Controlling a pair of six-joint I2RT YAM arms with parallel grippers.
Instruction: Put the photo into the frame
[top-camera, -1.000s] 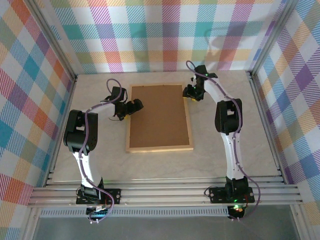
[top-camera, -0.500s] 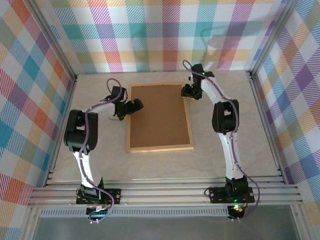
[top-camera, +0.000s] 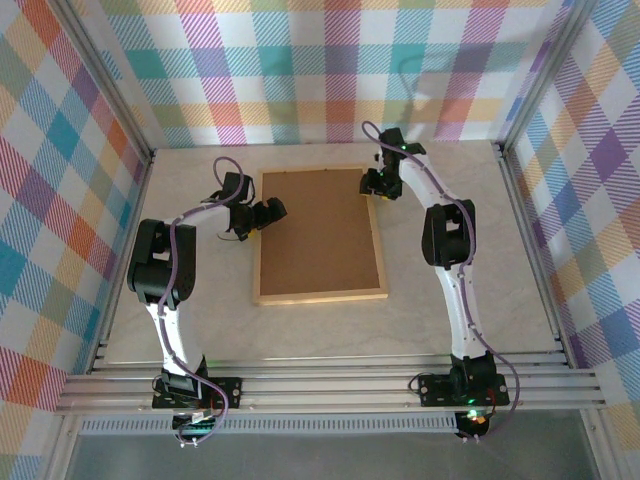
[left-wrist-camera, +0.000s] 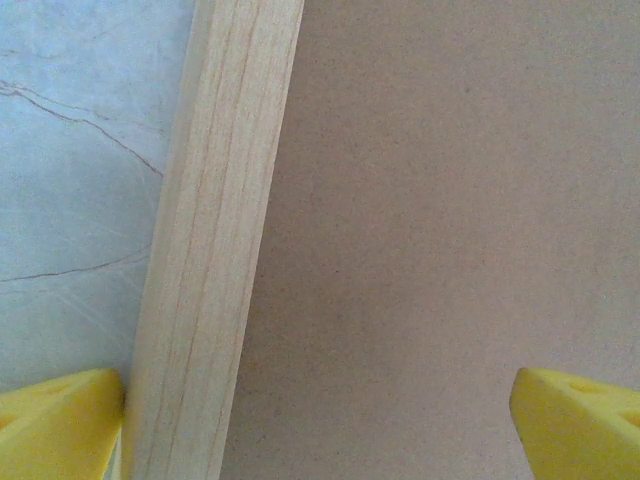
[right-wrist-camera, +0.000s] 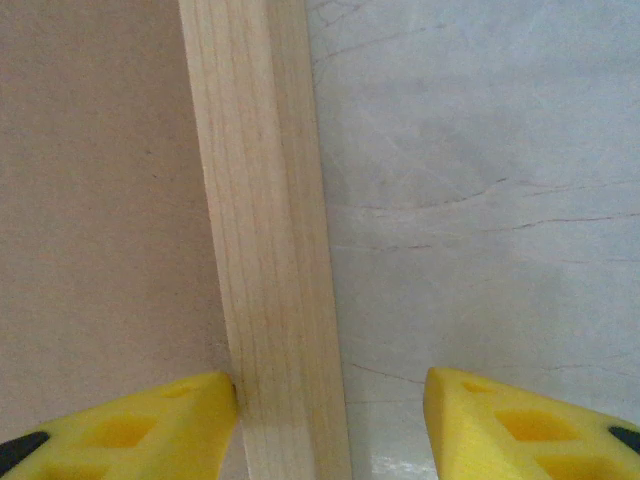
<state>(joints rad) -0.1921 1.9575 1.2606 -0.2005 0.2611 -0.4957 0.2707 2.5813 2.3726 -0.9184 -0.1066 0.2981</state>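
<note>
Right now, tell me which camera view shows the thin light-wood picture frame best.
Top external: the whole thin light-wood rectangular frame lies flat, brown backing board up. The wrist views each catch a short stretch of one rail.

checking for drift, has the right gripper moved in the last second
Yes, the right gripper edged left and back over the frame, near its far corner.

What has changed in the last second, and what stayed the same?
The right gripper moved slightly left and farther back, at the frame's right rail. The left gripper and the frame stayed put; nothing was grasped or released.
</note>
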